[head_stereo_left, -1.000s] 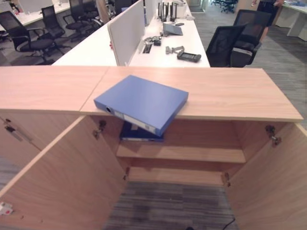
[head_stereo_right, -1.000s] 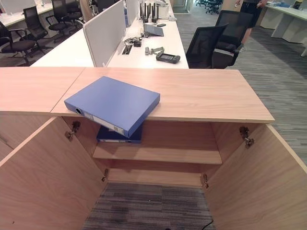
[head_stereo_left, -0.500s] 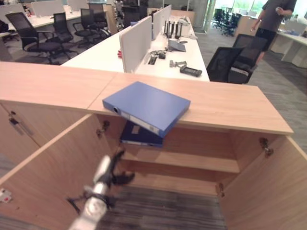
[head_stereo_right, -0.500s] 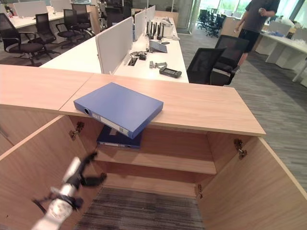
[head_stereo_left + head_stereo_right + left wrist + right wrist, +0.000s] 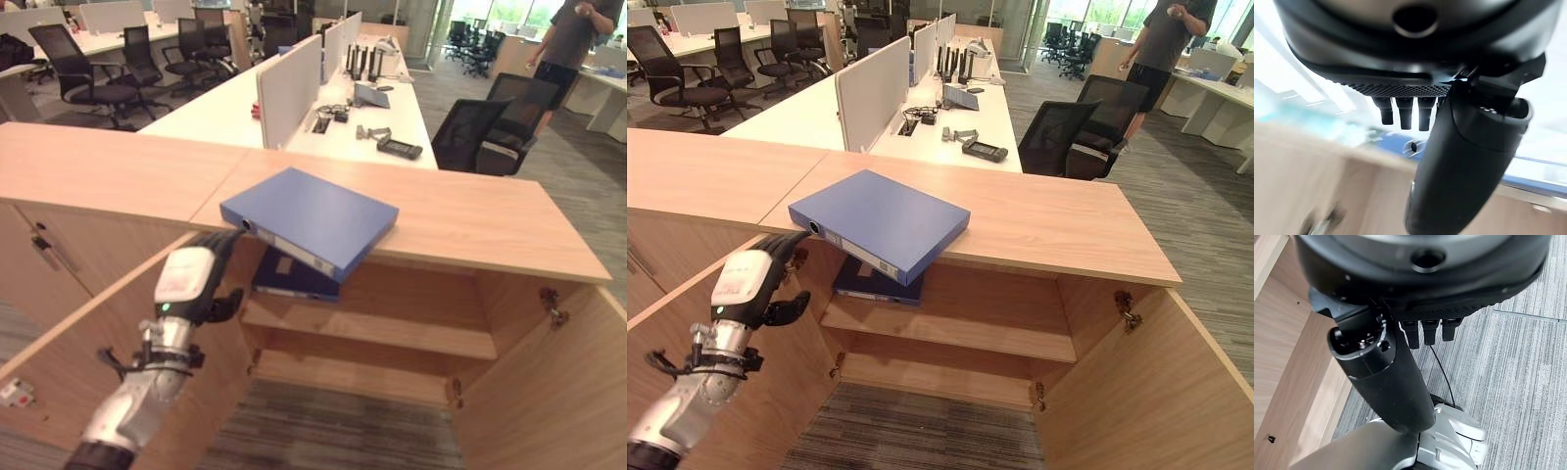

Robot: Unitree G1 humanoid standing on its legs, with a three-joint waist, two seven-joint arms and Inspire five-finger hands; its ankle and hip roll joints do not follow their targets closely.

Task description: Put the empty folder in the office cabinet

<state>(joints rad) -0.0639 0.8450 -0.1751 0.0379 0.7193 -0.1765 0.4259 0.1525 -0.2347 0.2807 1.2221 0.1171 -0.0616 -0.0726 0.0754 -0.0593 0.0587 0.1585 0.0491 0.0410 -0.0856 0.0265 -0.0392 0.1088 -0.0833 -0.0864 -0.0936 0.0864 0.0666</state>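
Left hand (image 5: 201,277) is seen in the left eye view, raised below the front edge of the cabinet top (image 5: 470,211), just under the near left corner of the folder (image 5: 309,219). Its fingers look straight and loose, and nothing is held. The folder lies on the cabinet top, with its near corner hanging out over the front edge. A second folder (image 5: 294,279) lies on the shelf (image 5: 392,333) below. Both doors are open.

The same things are seen in the right eye view: the hand (image 5: 752,279) is just beside the folder's (image 5: 880,220) left corner, and it cannot be told if they touch. A person (image 5: 1161,39) is cut off at the top right corner.

In the left wrist view, straight fingers (image 5: 1403,113) and a thumb are seen, with the blurry folder (image 5: 1400,143) past them.

In the right wrist view, the right hand (image 5: 1400,382) is seen hanging over the carpet (image 5: 1508,372) by a door (image 5: 1288,362), its fingers loose and empty.

The folder could be knocked off the edge if its hanging corner is bumped from below. It could also tip and slip if it is lifted by that one corner alone.
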